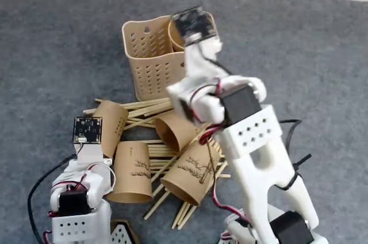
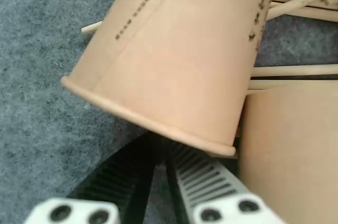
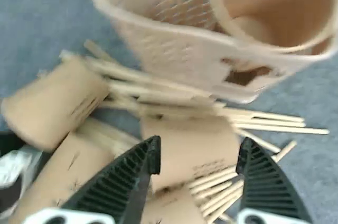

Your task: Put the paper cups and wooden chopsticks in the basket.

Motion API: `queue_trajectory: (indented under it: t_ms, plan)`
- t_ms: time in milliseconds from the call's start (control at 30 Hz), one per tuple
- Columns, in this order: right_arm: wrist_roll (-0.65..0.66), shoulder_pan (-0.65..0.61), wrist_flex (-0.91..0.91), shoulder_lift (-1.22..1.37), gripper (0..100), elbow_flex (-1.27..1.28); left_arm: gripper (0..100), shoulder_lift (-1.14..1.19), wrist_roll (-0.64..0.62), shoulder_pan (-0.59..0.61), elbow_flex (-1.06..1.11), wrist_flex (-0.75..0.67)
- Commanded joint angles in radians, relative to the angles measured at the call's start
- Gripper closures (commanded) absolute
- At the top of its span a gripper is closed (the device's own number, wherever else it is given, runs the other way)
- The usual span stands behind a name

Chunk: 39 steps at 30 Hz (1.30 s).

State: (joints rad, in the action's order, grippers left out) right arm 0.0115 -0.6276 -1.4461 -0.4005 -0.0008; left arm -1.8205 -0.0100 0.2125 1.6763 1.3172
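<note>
A tan perforated basket (image 1: pixel 150 60) stands upright at the back with one paper cup (image 1: pixel 176 35) inside it. Several more paper cups lie on their sides in front of it, among scattered wooden chopsticks (image 1: pixel 144 107). My right gripper (image 3: pixel 199 147) hangs open above a lying cup (image 3: pixel 185 150), just in front of the basket (image 3: pixel 174 49), which holds a cup (image 3: pixel 274 7). My left gripper (image 2: pixel 161 152) is shut, its tips right at the rim of the leftmost lying cup (image 2: pixel 179 60) (image 1: pixel 109 126). I cannot see whether the tips touch that rim.
Grey carpet (image 1: pixel 52 54) covers the table, open at the left and far right. Another lying cup (image 2: pixel 290 150) sits close beside the left gripper. Chopsticks (image 3: pixel 274 121) fan out from under the basket's front.
</note>
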Motion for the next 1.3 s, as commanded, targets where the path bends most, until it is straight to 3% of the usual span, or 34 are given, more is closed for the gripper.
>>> queue_trajectory:
  t_ms: [0,400,667,933,1067,1267]
  plan:
    - [0.025,-0.068,-0.008,-0.047,75.7,0.018,99,-0.005,0.005,-0.016,0.019,0.005]
    - [0.032,-0.139,0.216,-0.047,75.7,0.34,99,-0.005,0.005,-0.016,0.019,0.005]
    - [0.135,-0.136,0.337,-0.047,75.7,0.484,99,-0.005,0.005,-0.016,0.019,0.005]
    - [0.143,-0.133,0.36,-0.039,75.7,0.536,99,-0.005,0.005,-0.016,0.019,0.005]
    - [0.27,-0.133,0.36,-0.041,75.9,0.568,99,-0.005,0.005,-0.016,0.019,0.005]
    - [0.275,-0.084,0.443,-0.047,76.0,0.659,99,-0.005,0.005,-0.016,0.019,0.005]
